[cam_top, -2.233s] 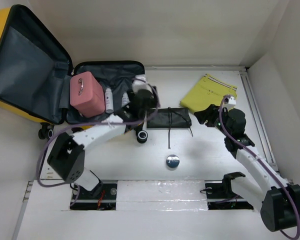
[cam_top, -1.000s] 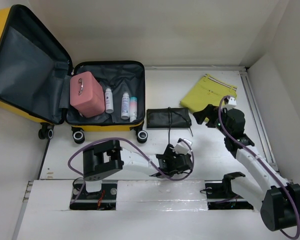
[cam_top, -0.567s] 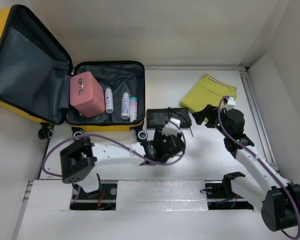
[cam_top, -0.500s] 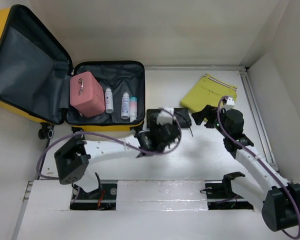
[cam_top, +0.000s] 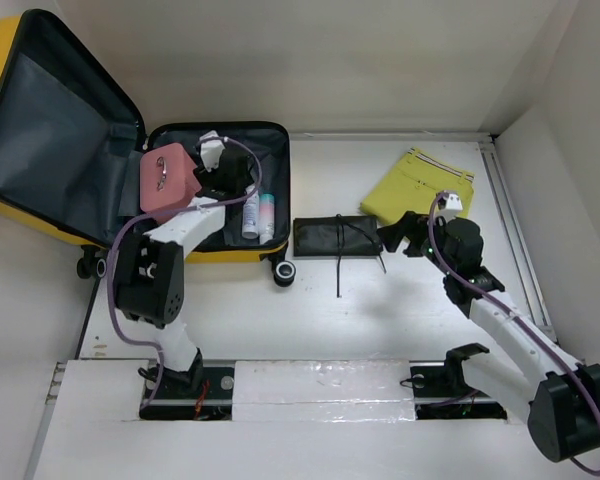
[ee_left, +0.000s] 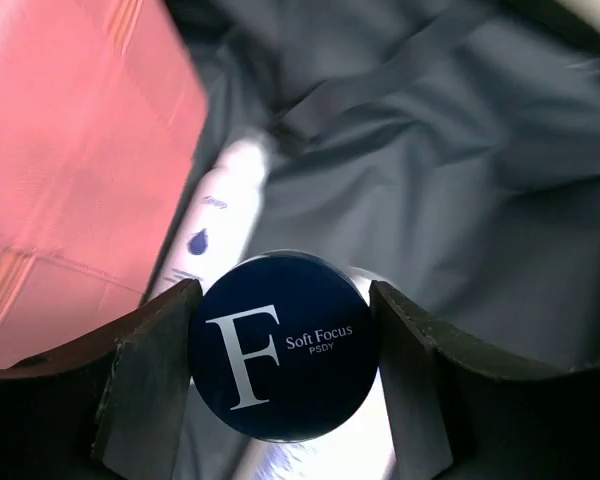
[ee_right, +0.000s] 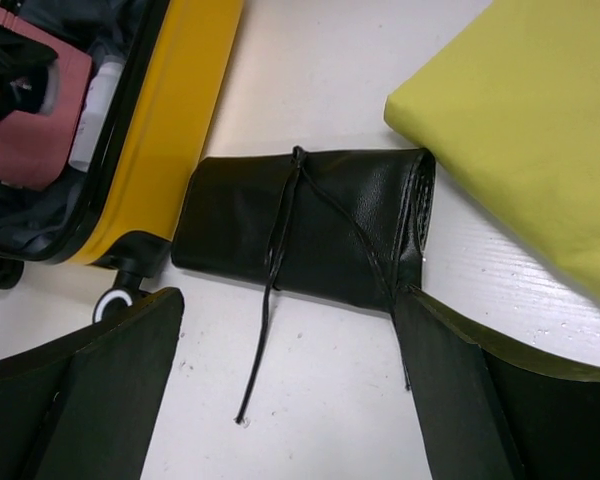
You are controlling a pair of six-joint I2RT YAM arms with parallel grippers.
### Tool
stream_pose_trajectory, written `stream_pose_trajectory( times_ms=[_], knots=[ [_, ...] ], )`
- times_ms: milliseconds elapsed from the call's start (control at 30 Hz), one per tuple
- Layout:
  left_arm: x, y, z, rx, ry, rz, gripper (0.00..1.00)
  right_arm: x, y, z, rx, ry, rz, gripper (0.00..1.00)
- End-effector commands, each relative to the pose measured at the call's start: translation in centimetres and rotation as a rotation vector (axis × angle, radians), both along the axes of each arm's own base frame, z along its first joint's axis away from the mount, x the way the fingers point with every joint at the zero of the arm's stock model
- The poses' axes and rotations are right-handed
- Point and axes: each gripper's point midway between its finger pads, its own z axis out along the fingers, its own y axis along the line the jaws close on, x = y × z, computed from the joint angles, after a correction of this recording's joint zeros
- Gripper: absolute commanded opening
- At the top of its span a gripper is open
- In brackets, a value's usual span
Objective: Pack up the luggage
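White walls [cam_top: 330, 60] are boxing in the white table [cam_top: 400, 310] at twelve and three o'clock, soft light spreading evenly.

Left arm [cam_top: 183, 222] outstretched, jaws opening; right arm [cam_top: 495, 320] bent, jaws wide.

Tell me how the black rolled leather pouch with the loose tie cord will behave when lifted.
The black rolled leather pouch looks soft, so it will probably sag at its ends. Its tie cord lies untucked and will likely dangle. Pushed sideways, the roll might turn over.
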Motion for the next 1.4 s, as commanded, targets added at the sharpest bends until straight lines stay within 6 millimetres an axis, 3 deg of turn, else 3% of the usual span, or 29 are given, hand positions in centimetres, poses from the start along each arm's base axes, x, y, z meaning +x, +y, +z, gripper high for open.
stream_pose_trajectory(
  times_ms=[0,67,200,333,400,467,500,533,567,600,667,700,767,800,967,1067,1167,1200,1233,1300,1333,1367],
  knots=[
    [1.8,-1.1,0.0,-0.040,-0.002,-0.032,0.64,0.8,0.8,3.0,0.004,-0.085,0.024,0.92],
    [2.9,-0.6,-1.1,-0.039,0.041,-0.026,0.78,0.9,0.7,3.0,0.002,-0.086,0.015,0.92],
    [2.9,-0.6,-2.0,-0.056,0.058,-0.034,0.88,0.8,1.0,3.0,0.002,-0.086,0.023,0.92],
    [1.7,-2.0,1.3,-0.105,-0.029,-0.083,0.92,1.1,0.3,3.3,-0.004,-0.098,-0.018,0.89],
    [-0.2,-4.8,4.3,-0.119,-0.115,-0.148,0.92,1.4,0.0,2.2,-0.019,-0.067,-0.038,0.85],
    [-2.4,-7.1,6.2,-0.113,-0.159,-0.211,0.92,2.1,-0.6,1.0,-0.033,-0.031,-0.089,0.74],
    [-4.1,-9.9,6.5,-0.101,-0.164,-0.270,0.92,2.4,-0.9,0.3,-0.034,-0.009,-0.112,0.71],
    [-5.2,-11.3,6.9,-0.103,-0.179,-0.296,0.92,2.5,-0.9,-0.4,-0.042,0.013,-0.112,0.71],
    [-6.2,-12.7,7.3,-0.104,-0.198,-0.334,0.92,3.2,-1.0,-1.8,-0.049,0.058,-0.123,0.74],
    [-8.7,-15.1,7.0,-0.095,-0.203,-0.418,0.92,3.2,-0.7,-2.9,-0.056,0.092,-0.108,0.78],
    [-10.7,-17.3,7.4,-0.127,-0.234,-0.492,0.92,3.9,-0.4,-4.2,-0.050,0.145,-0.091,0.89],
    [-11.8,-17.8,7.4,-0.142,-0.237,-0.531,0.92,4.5,-0.3,-6.2,-0.041,0.191,-0.086,0.91],
    [-13.7,-19.4,7.9,-0.197,-0.260,-0.603,0.91,5.1,1.0,-6.6,0.010,0.214,-0.005,0.92],
    [-14.4,-19.7,8.0,-0.213,-0.273,-0.628,0.91,5.5,1.2,-7.9,0.026,0.241,0.006,0.92],
    [-16.8,-19.2,8.2,-0.258,-0.295,-0.708,0.91,6.8,2.8,-9.3,0.102,0.271,0.049,0.90],
    [-17.4,-18.7,8.5,-0.247,-0.309,-0.723,0.91,7.7,3.6,-9.8,0.169,0.269,0.055,0.79],
    [-17.8,-17.8,8.5,-0.218,-0.310,-0.719,0.91,8.0,4.8,-10.8,0.235,0.296,0.096,0.62],
    [-17.9,-17.4,8.5,-0.217,-0.314,-0.708,0.91,8.0,5.0,-11.1,0.248,0.303,0.102,0.51],
    [-18.1,-17.2,8.9,-0.226,-0.332,-0.708,0.91,7.7,5.0,-11.5,0.261,0.312,0.097,0.30],
    [-18.3,-16.3,10.0,-0.218,-0.371,-0.689,0.91,7.9,5.0,-10.8,0.305,0.275,0.079,0.07],
    [-18.5,-16.0,9.9,-0.220,-0.374,-0.688,0.91,7.6,5.2,-11.0,0.302,0.274,0.081,0.00],
    [-18.6,-15.6,10.1,-0.219,-0.382,-0.673,0.91,7.2,5.1,-10.6,0.311,0.271,0.079,0.00]
  ],
)
